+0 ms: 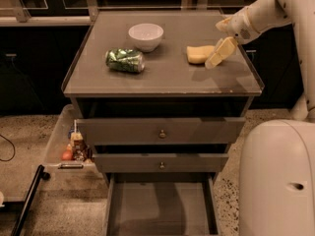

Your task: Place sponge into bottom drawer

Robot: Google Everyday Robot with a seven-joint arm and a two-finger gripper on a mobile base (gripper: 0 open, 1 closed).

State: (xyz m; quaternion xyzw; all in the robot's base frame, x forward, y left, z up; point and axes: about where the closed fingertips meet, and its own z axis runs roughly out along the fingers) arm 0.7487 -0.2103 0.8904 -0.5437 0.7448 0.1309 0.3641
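Note:
The pale-yellow sponge (199, 53) lies on the grey cabinet top (162, 75), right of centre. My gripper (220, 53) hangs from the white arm at the upper right, just right of the sponge and close to it, near the table surface. The bottom drawer (160, 205) is pulled out at the bottom of the view, and its flat grey floor shows nothing on it.
A white bowl (145, 36) stands at the back of the top. A crushed green can (125, 60) lies left of centre. Two upper drawers with round knobs (161, 133) are slightly out. A clear bin with bottles (74, 146) sits left of the cabinet. My white arm (278, 181) fills the lower right.

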